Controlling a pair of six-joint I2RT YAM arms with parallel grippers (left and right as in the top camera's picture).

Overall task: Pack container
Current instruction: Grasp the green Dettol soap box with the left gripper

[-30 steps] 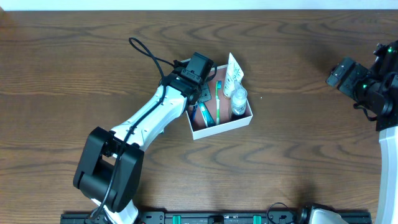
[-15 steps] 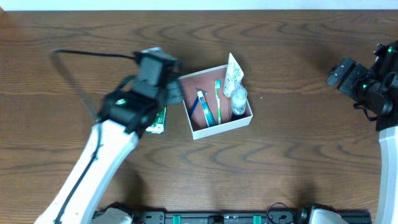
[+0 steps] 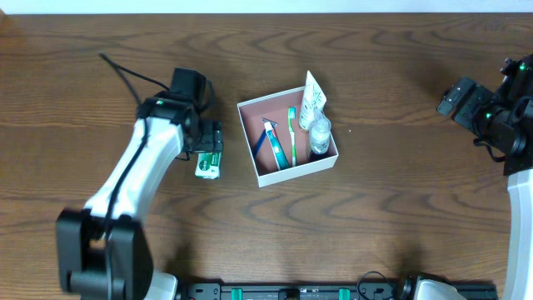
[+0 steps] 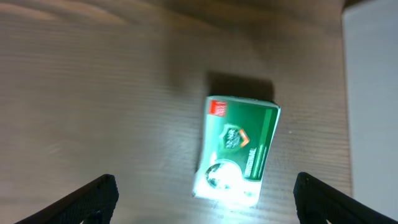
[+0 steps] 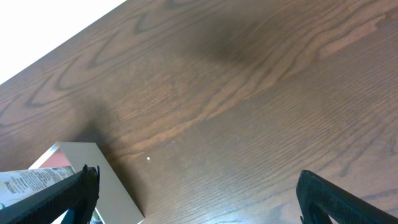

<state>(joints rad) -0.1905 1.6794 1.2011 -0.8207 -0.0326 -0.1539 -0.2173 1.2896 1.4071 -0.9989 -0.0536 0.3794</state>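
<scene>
The container (image 3: 298, 173) sits open-topped near the middle of the desk (image 3: 400, 217), turned a little askew to the desk edge, its thin white walls around a dull pink-brown floor. Inside, a green toothbrush (image 3: 292, 137) lies lengthwise near the centre, and a blue-handled item (image 3: 268, 142), too small to name, lies just beside it on the left. A white tube (image 3: 313, 102) leans at the far right corner with its end over the rim, and a small clear bottle (image 3: 320, 136) rests against the right wall below it. Just outside the left wall, apart from it, a green-and-white packet (image 3: 209, 162) lies flat on the wood. The left tool (image 3: 210, 140) hangs directly over that packet. In the left wrist view its dark fingers (image 4: 93, 199) are spread wide at the two lower corners, with the packet on the desk between them and nothing gripped. The white container wall fills the right edge of that view. The right tool (image 3: 456, 98) is well apart from the container at the far right of the desk. Its fingers (image 5: 68, 193) are likewise spread wide and empty above bare wood, with a corner of the container and the tube showing at the lower left of its view.
</scene>
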